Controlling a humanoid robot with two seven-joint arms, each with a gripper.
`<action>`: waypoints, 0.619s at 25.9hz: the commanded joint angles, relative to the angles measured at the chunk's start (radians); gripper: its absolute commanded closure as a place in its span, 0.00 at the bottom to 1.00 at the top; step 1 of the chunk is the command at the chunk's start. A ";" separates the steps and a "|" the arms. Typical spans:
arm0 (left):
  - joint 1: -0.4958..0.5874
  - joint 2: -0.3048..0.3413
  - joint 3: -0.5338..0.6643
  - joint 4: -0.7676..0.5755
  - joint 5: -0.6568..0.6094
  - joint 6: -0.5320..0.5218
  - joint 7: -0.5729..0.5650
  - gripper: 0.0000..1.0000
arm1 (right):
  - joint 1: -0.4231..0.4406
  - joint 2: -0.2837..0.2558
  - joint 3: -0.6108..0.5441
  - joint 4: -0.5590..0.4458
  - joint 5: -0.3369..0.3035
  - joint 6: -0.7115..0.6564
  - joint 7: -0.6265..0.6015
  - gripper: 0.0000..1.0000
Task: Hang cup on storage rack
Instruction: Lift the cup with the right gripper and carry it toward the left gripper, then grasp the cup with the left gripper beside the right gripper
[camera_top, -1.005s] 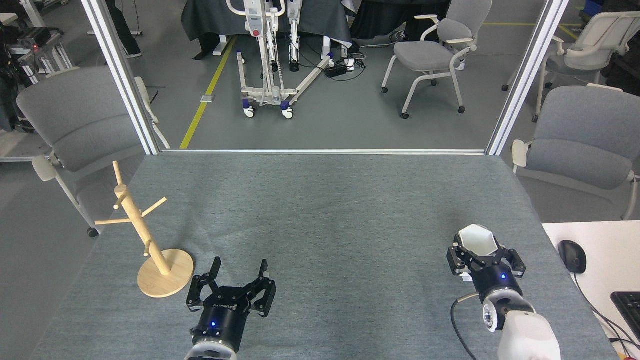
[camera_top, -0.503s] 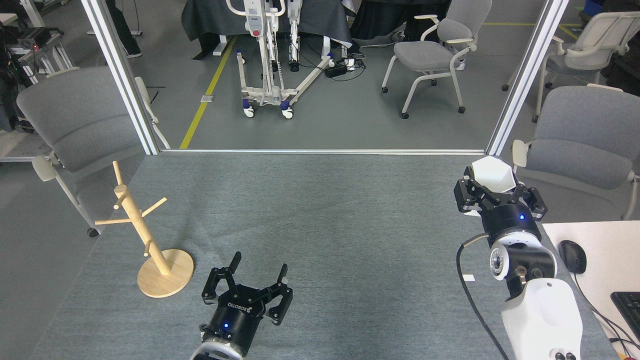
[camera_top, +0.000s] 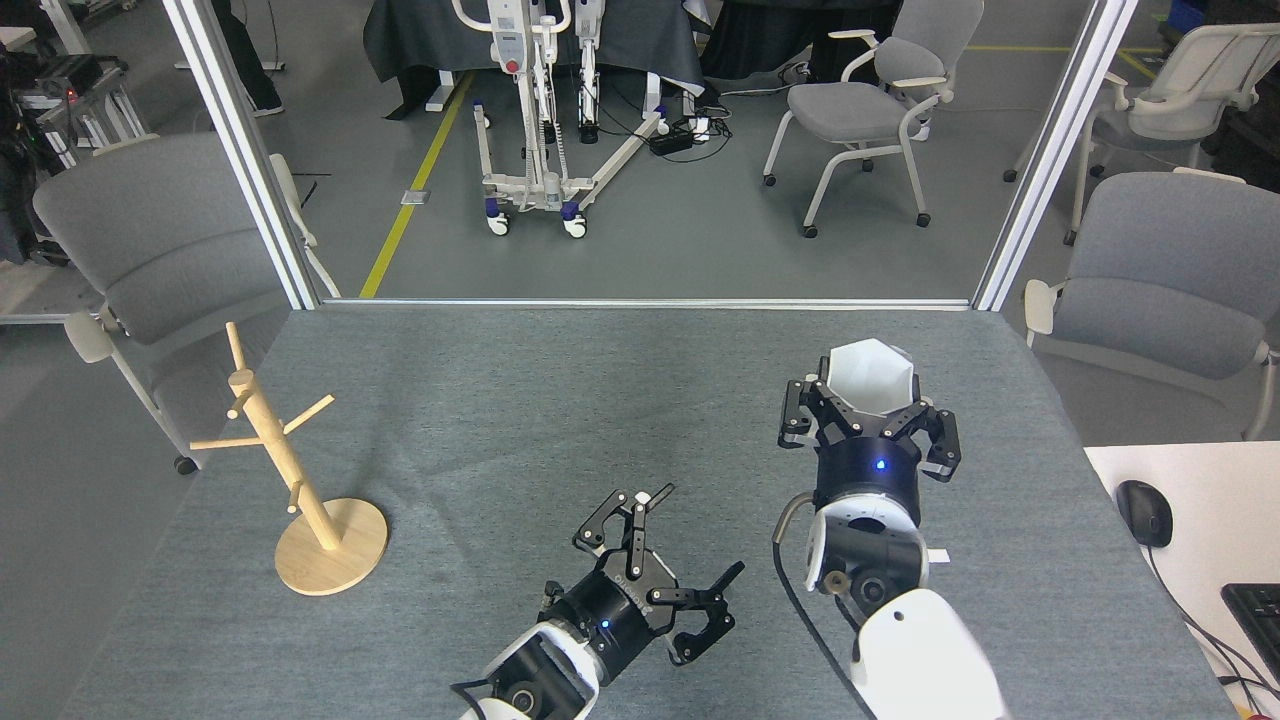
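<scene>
A: What has changed since half a second ago?

B: The right claw (camera_top: 868, 415) has swung in from the far right edge of the worktop (camera_top: 560, 400) toward its middle, carrying the white hexagonal cup (camera_top: 868, 378) with it. The left claw (camera_top: 672, 560) has also slid rightward, away from the wooden mug tree (camera_top: 290, 470), and turned so its fingers point toward the right arm.

A: How is the cup held?

B: The right claw's black fingers (camera_top: 800, 415) are closed against the cup's faceted sides, gripping it low, with the cup's open mouth tipped up toward the camera. The cup is lifted clear of the grey worktop.

A: And the left claw?

B: Spread wide and holding nothing, well above the worktop, near the right arm's wrist but not touching it.

A: Where is the cup relative to the mug tree?

B: Well apart from it, far to the tree's right and a little farther back on the worktop. The tree stands upright on its round disc base near the left edge, its thin pegs angled upward and all bare. The left claw sits between the tree and the cup, nearer the cup.
</scene>
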 joint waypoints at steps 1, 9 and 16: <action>-0.106 -0.045 -0.008 0.098 0.003 -0.034 -0.019 0.01 | 0.000 0.030 0.078 0.004 0.056 0.072 0.060 0.57; -0.174 -0.076 0.001 0.223 0.120 -0.071 -0.056 0.01 | -0.004 0.058 0.124 0.010 0.067 0.071 0.121 0.57; -0.206 -0.074 0.004 0.270 0.213 -0.073 -0.096 0.01 | -0.004 0.091 0.181 0.022 0.081 0.077 0.140 0.57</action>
